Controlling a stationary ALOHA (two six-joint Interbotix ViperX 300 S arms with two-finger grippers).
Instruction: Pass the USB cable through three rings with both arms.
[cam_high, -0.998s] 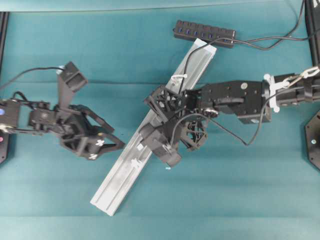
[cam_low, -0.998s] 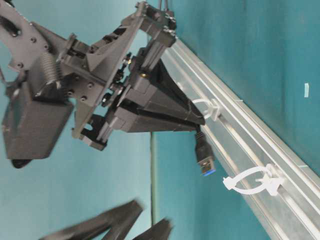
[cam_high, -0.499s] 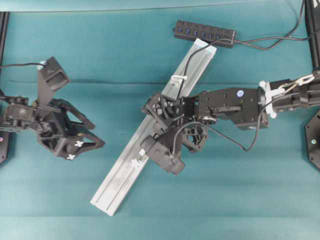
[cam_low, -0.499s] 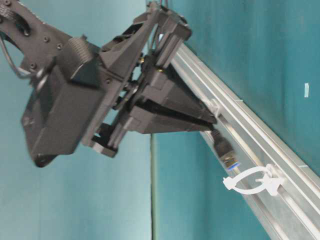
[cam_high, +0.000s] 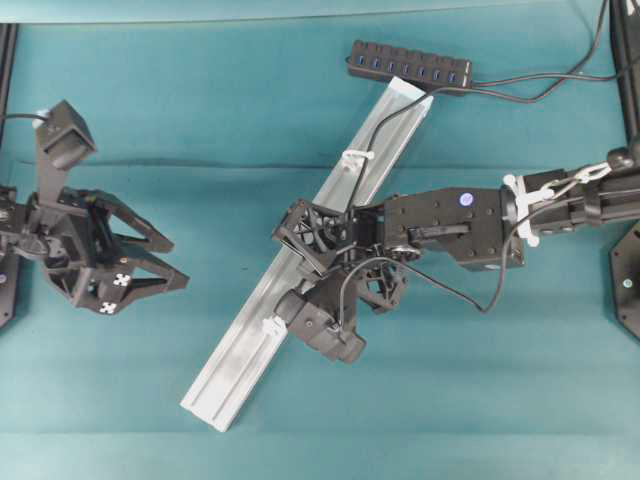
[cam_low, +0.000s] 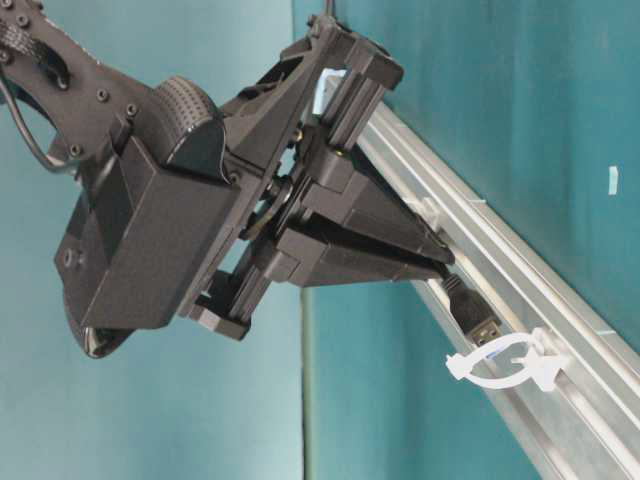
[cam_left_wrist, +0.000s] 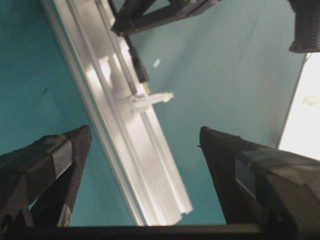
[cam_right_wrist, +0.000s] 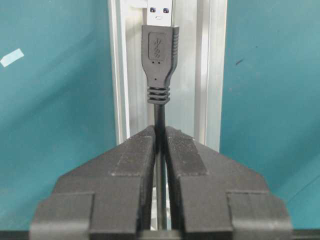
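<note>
My right gripper (cam_right_wrist: 160, 131) is shut on the USB cable's black cord just behind the plug (cam_right_wrist: 161, 47). It holds the plug low over the silver rail (cam_low: 560, 300), pointing along it. In the table-level view the plug's metal tip (cam_low: 485, 328) sits right at the mouth of a white ring (cam_low: 505, 362); another ring (cam_low: 430, 210) peeks out behind the fingertips. Overhead, the cable (cam_high: 385, 120) runs down the rail through the upper ring (cam_high: 355, 157). My left gripper (cam_high: 180, 262) stands open and empty far to the left, facing the rail's lower ring (cam_left_wrist: 150, 98).
A black multi-port hub (cam_high: 410, 63) lies at the rail's top end, with its lead going off to the right. The rail lies diagonally on the teal cloth. A small white scrap (cam_low: 613, 180) lies on the cloth beside the rail.
The right gripper slid down the rail and lowered the plug from hanging in the air to the ring's mouth. The left arm drew back to the left, staying open.
</note>
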